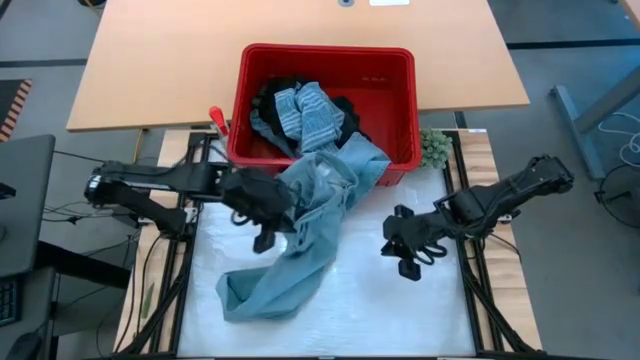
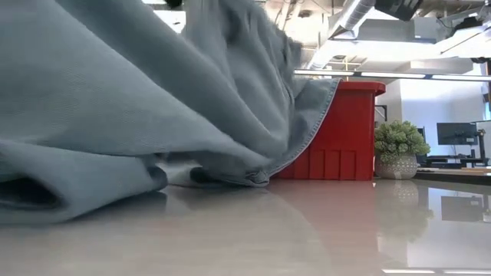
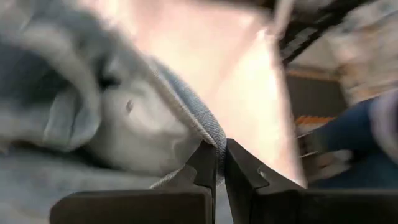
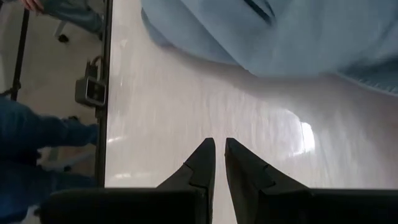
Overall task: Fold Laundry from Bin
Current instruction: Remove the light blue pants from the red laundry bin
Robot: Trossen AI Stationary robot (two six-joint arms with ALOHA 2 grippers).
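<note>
draped nearest the low camera, the light blue-grey garment (image 2: 115, 115) trails from the red bin (image 1: 395, 105) at twelve o'clock down to seven o'clock. left gripper (image 1: 262, 228) pinches its hem at nine o'clock; right gripper (image 1: 405, 255), fingers nearly together, holds nothing at three o'clock.

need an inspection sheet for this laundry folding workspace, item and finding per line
surface: glossy white mat on the near table, bare on its right side
job's things: light blue-grey garment trails from the red rectangular plastic bin onto the mat; blue-white striped garment and black garments lie inside the bin
clutter: small green fuzzy lump beside the bin's right corner
grippers: left gripper shut on the light blue-grey garment's hem; right gripper slightly open, holding nothing, over bare mat
cables: loose cables on the floor at right
surroundings: tan wooden table under the bin; a person's blue sleeve beyond the table edge
</note>
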